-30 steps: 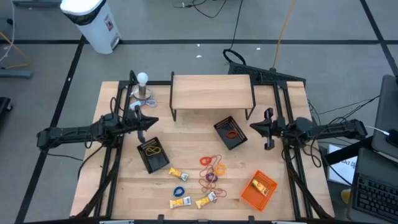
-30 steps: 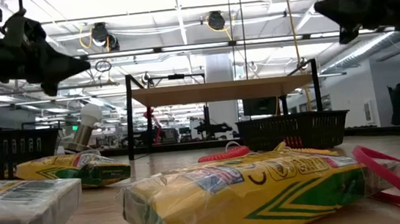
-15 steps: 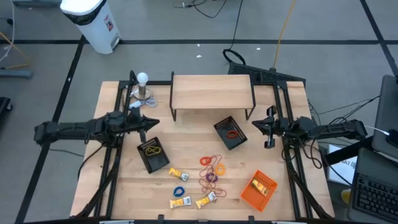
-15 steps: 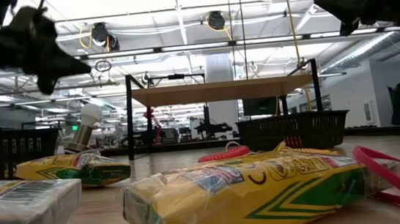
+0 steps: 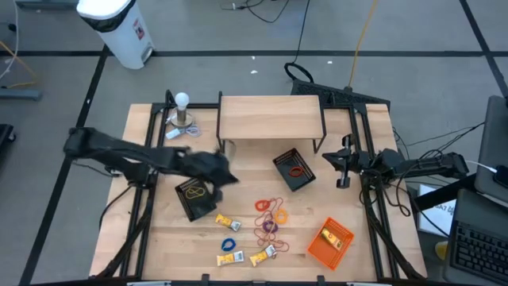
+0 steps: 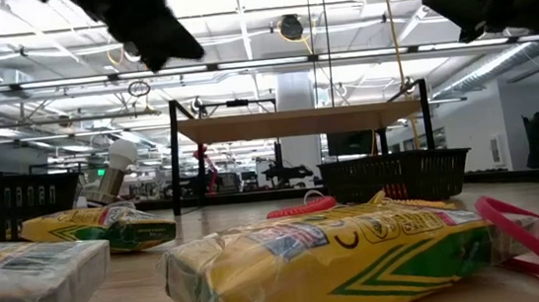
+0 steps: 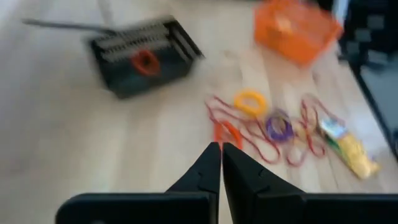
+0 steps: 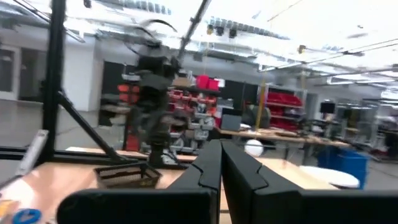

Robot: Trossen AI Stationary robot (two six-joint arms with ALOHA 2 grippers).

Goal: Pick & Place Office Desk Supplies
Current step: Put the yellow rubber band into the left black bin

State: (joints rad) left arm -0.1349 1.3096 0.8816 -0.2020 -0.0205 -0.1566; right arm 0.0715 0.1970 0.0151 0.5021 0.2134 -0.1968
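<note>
Two black mesh trays (image 5: 195,198) (image 5: 294,170), one orange tray (image 5: 330,243), three yellow packets (image 5: 227,222) and a cluster of rubber bands (image 5: 271,216) lie mid-table. The left gripper (image 5: 226,177), fingers pressed together and empty, hangs beside the left-hand mesh tray. The right gripper (image 5: 343,164), also closed and empty, waits at the table's right edge.

Desk supplies and holders, counted from above.
Black mesh trays: two, the left tray (image 5: 190,208) with one yellow loop (image 5: 196,191), the right tray (image 5: 284,163) with one red loop (image 5: 296,170). Orange tray (image 5: 321,249): one, lower right. Yellow-and-white packets (image 5: 228,222): three loose, lower centre. Loose loops: one blue loop (image 5: 229,244), one purple loop (image 5: 268,228), one orange loop (image 5: 281,214); the thin red ones tangle beyond counting. Wooden shelf (image 5: 270,119): one.
</note>
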